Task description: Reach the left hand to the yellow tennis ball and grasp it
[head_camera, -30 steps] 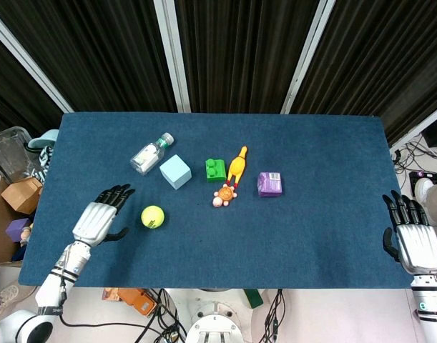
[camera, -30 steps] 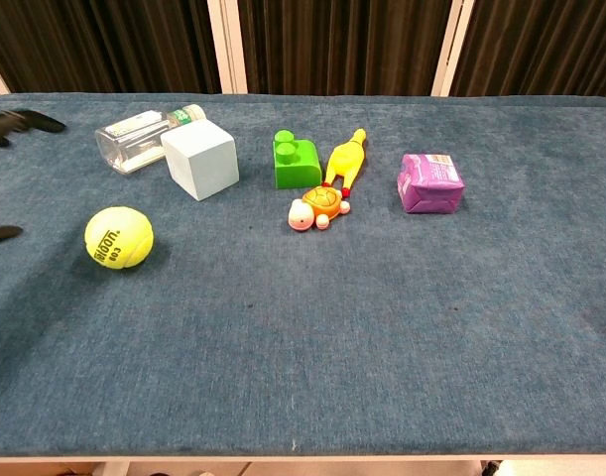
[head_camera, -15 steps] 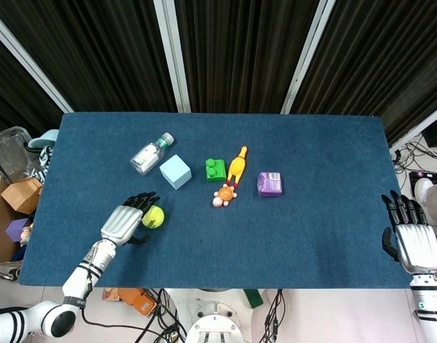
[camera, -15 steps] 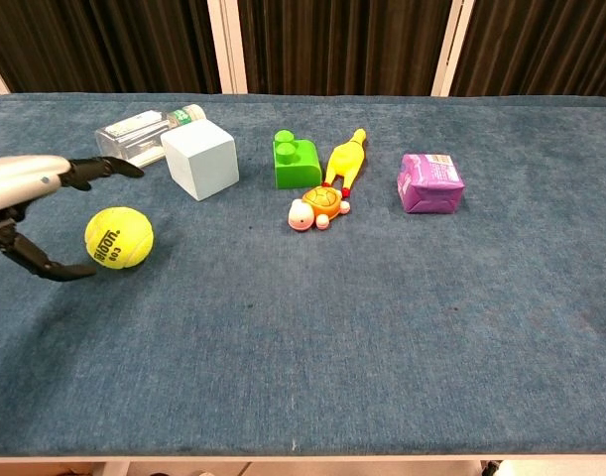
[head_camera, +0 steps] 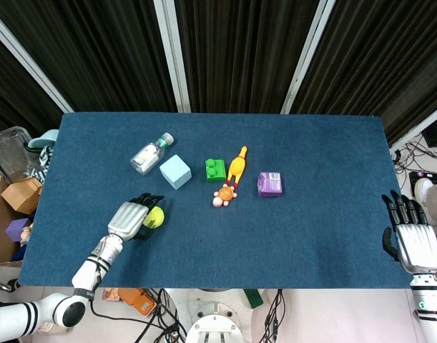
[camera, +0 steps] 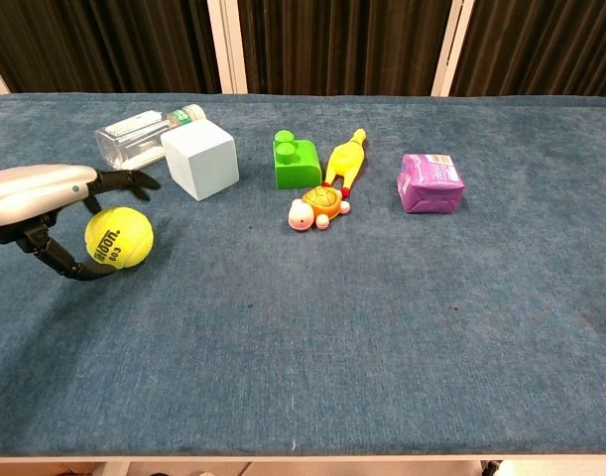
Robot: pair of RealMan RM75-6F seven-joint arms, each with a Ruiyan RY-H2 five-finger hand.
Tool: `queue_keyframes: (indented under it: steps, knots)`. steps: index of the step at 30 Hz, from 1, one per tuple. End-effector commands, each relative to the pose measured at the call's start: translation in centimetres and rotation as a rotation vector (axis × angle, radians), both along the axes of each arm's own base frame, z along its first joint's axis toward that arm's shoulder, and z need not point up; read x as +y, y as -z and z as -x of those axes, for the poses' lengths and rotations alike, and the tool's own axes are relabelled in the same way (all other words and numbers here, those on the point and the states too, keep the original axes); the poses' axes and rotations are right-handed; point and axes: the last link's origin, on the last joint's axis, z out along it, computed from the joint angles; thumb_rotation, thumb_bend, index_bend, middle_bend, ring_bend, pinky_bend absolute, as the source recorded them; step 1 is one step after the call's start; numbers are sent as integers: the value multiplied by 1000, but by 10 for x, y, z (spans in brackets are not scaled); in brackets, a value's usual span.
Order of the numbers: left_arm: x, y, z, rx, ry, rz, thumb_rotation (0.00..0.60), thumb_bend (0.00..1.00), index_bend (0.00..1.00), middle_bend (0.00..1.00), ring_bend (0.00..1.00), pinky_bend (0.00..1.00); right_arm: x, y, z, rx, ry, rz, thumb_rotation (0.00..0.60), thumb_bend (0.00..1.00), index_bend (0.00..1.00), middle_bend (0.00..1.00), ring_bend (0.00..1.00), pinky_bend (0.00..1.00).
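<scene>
Ball (camera: 119,238) on bench (camera: 382,337), near-left area, on its own. Left hand (camera: 55,203) up against ball from the left: fingers (camera: 124,179) spread over the top, thumb (camera: 69,266) hooked low on the near side, wide and not closed; contact with ball too fine to tell. Right hand (head_camera: 417,243) at near-right bench edge, fingers apart, holding nothing. Step in hand: closing the grasp. Best done by centring palm on ball first, then curling fingers and thumb together so ball is not squeezed out to the right; ball round, likely to roll on cloth if pushed from one side. Cube (camera: 200,159) and bottle (camera: 144,136) just beyond, far of the fingertips; near enough to clip if hand drifts far. Green block (camera: 298,161), rubber chicken (camera: 344,159), turtle toy (camera: 317,209), purple pack (camera: 430,182) well to the right, not in the way.
</scene>
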Motion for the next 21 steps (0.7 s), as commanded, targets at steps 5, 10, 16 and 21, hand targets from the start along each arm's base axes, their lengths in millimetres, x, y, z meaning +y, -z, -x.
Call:
queue_keyframes:
  steps: [5, 10, 16, 21]
  knots:
    - [-1, 1, 4, 4, -4, -3, 600, 272, 253, 292, 214, 351, 0, 1, -1, 1, -2, 0, 600, 850, 0, 30, 105, 121]
    - [-1, -4, -2, -24, 26, -24, 600, 288, 406, 426, 320, 410, 0, 0, -1, -1, -2, 2, 600, 850, 0, 32, 105, 121]
    - [6, -24, -5, -37, 46, -92, 600, 311, 543, 537, 413, 525, 0, 0, 0, -5, 0, 5, 600, 850, 0, 33, 105, 121]
    - [20, -63, -14, -35, 70, -168, 600, 307, 544, 534, 413, 525, 0, 1, -1, -6, -1, 2, 600, 850, 0, 33, 105, 121]
